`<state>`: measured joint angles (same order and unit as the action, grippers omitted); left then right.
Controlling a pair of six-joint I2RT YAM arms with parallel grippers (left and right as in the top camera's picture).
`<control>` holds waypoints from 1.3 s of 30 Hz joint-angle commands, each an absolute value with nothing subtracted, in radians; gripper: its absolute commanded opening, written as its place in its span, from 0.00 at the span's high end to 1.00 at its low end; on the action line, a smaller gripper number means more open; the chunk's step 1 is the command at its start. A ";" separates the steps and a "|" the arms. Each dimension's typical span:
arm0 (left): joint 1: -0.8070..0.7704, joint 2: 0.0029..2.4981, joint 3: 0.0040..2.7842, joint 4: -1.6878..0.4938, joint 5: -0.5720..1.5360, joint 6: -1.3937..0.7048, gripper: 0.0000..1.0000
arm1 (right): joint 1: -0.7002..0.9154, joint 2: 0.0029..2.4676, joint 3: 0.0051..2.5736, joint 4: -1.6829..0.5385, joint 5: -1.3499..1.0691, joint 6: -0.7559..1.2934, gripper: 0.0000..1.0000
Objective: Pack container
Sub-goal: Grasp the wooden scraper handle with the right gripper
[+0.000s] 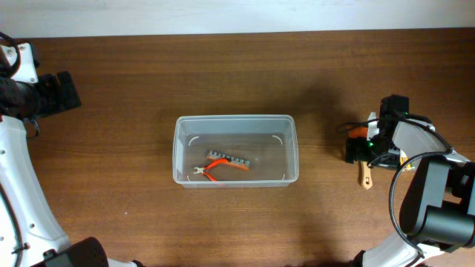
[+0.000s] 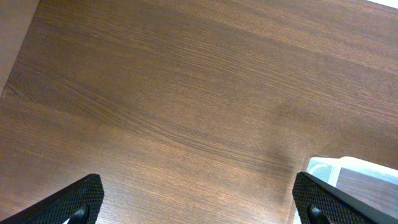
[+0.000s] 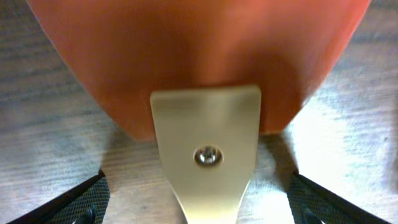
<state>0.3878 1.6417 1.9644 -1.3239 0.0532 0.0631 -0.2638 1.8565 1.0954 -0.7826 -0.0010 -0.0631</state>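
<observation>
The container (image 1: 236, 119) is a clear rectangular bin in the middle of the table. Orange-handled pliers (image 1: 219, 169) and a grey strip (image 1: 230, 158) lie inside it. One corner of the container shows in the left wrist view (image 2: 354, 171). My left gripper (image 1: 73, 93) is far left near the back, open and empty over bare wood (image 2: 199, 199). My right gripper (image 1: 364, 148) is at the far right, low over a spatula (image 1: 365, 178) with an orange blade (image 3: 199, 62) and a wooden handle (image 3: 205, 124). Its fingers (image 3: 198, 202) are open on either side of the handle.
The table (image 1: 133, 222) is dark brown wood. A pale wall edge runs along the back (image 1: 237, 15). The right arm's base (image 1: 438, 215) stands at the front right, and the left arm's white link (image 1: 22, 193) runs along the left edge.
</observation>
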 commanded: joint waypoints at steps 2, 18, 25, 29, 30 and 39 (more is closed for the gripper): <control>0.391 1.635 1.964 -1.318 0.056 0.076 0.01 | -0.257 1.920 1.056 -0.839 0.009 0.004 0.08; 0.391 1.635 1.964 -1.319 0.057 0.076 0.01 | -0.257 1.920 1.056 -0.871 0.008 0.020 0.63; 0.391 1.635 1.964 -1.319 0.057 0.076 0.01 | -0.257 1.920 1.056 -0.867 0.008 0.020 0.78; 0.391 1.635 1.964 -1.321 0.057 0.076 0.01 | -0.257 1.920 1.056 -0.860 0.008 0.020 0.90; 0.391 1.635 1.964 -1.321 0.057 0.076 0.01 | -0.257 1.920 1.056 -0.858 0.008 0.020 0.94; 0.391 1.635 1.964 -1.319 0.057 0.076 0.01 | -0.255 1.912 1.108 -0.852 -0.007 0.015 0.96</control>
